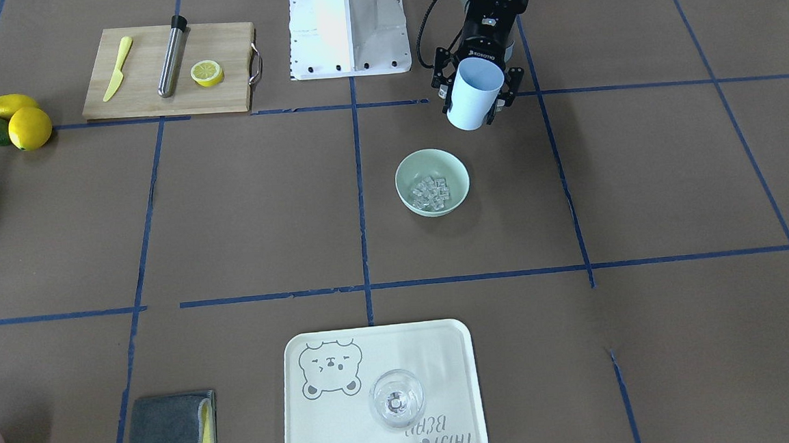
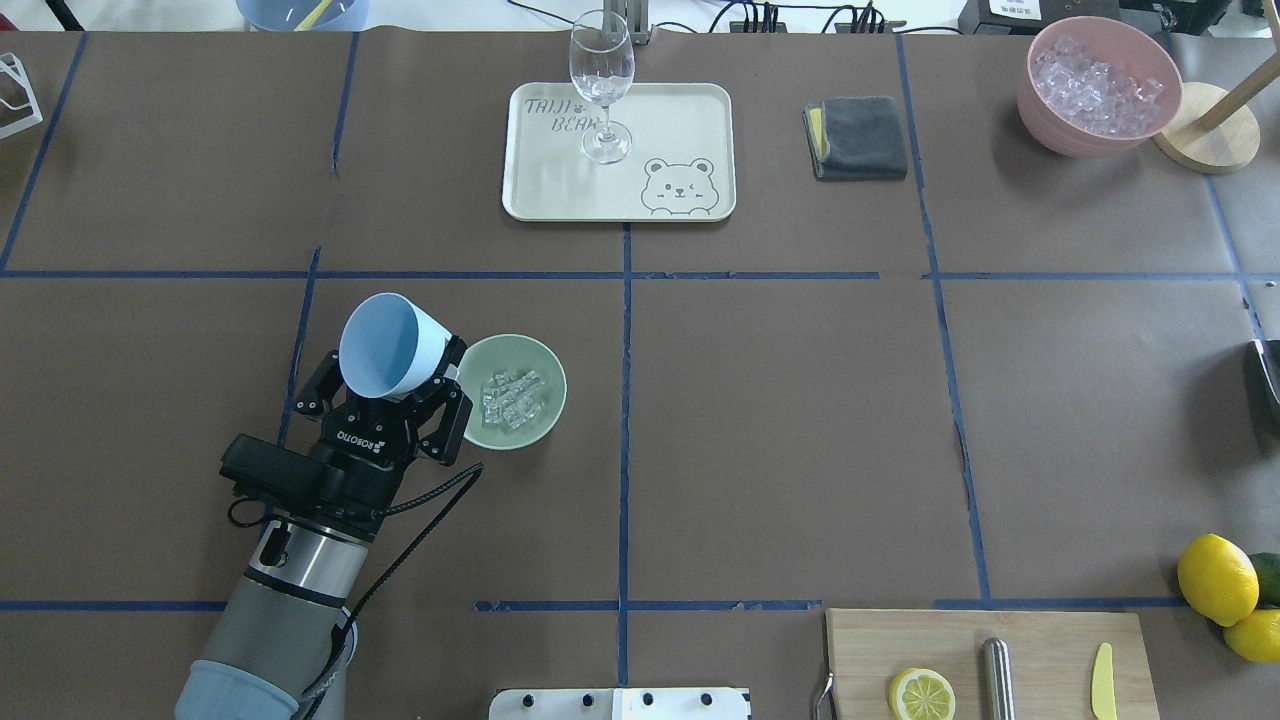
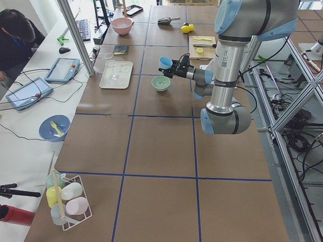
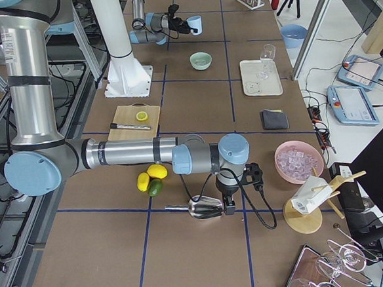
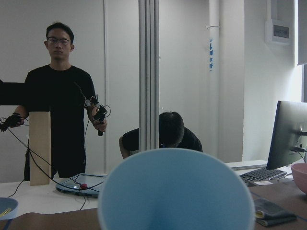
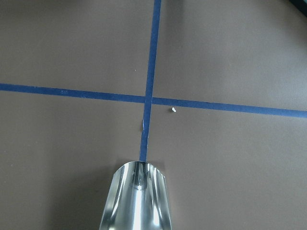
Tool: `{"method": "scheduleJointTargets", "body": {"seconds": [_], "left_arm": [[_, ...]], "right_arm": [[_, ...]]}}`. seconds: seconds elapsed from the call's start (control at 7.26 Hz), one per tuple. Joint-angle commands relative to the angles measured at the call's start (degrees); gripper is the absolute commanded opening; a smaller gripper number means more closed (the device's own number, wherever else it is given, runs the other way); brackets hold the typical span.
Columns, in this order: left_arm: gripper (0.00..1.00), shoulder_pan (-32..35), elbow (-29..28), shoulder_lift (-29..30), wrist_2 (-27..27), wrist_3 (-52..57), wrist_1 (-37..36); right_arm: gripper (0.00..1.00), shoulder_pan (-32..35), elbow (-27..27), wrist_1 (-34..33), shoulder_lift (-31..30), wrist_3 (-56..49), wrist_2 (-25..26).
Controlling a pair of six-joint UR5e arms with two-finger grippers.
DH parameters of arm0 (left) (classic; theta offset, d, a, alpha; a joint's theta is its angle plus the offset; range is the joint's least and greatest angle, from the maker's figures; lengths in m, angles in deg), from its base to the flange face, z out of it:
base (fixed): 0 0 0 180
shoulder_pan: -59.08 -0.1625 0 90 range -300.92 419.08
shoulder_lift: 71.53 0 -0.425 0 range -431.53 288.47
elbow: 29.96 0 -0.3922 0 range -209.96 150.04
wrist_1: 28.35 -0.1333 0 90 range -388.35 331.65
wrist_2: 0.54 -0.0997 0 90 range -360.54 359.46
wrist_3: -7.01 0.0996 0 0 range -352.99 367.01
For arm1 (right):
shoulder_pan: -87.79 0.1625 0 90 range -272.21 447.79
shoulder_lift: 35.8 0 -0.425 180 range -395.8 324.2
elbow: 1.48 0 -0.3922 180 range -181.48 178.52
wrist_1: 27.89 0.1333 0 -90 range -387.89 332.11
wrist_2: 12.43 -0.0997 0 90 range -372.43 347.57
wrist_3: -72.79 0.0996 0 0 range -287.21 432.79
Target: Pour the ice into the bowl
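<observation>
Overhead exterior view, item one: the ice (image 2: 513,398), a cluster of small clear cubes, which we log as lying inside the bowl (image 2: 500,352). The bowl, pale mint green, stands upright on the brown table (image 2: 780,430), left of the centre tape line.

Item two: a light blue cup (image 2: 385,340), tilted, its mouth open toward this camera. Its edge overlaps the bowl's left rim in this view, and we see no cubes inside it.

Item three: the left gripper (image 2: 390,368), fingers pinched against the cup's sides, holding it clear of the table.

Item four: the right gripper (image 4: 227,202), out of this view, well above the table's right end with a shiny metal scoop (image 6: 136,201) at it. Its fingers stand wide open.

Further out we list:
- a cream tray (image 2: 560,185) bearing an upright wine glass (image 2: 602,70)
- a grey cloth (image 2: 860,137)
- a pink container (image 2: 1060,135) of ice
- a wooden cutting board (image 2: 1040,640) with a lemon half (image 2: 921,695)
</observation>
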Motion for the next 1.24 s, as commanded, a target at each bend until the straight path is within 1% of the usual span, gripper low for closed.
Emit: {"method": "scheduleJointTargets", "body": {"seconds": [0.0,0.28,0.41,0.55,0.69,0.83,0.96,1.1], "left_arm": [[0.0,-0.13,0.24,-2.18,-0.93,-1.0,-0.36],[0.0,0.13,0.24,-7.62,-0.93,-1.18,-0.27],[0.0,0.13,0.24,-9.47,-0.93,-3.87,-0.09],[0.0,0.13,0.24,-13.49,-0.84,-4.51,-0.09],[0.0,0.22,0.32,-18.67,0.81,-4.52,1.47],[0.0,0.3,1.8,-23.42,6.83,-3.99,4.71],[0.0,0.3,5.91,-27.38,11.85,-3.82,4.92],[0.0,0.39,8.56,-31.77,17.04,-1.03,4.92]], "right_arm": [[1.0,0.0,-0.11,0.0,0.0,-0.03,0.0],[1.0,0.09,-0.11,0.0,-0.52,-0.03,0.0],[1.0,0.18,-0.2,0.0,-0.53,-0.03,0.0],[1.0,0.26,-0.2,0.0,-0.62,-0.03,0.09],[1.0,0.26,-0.2,0.0,-0.62,-0.03,0.09],[1.0,0.26,-0.2,0.0,-0.53,-0.11,0.09],[1.0,0.26,-0.29,0.09,-0.53,-0.11,0.09],[1.0,0.35,-0.29,0.09,-0.44,-0.11,0.09]]}}
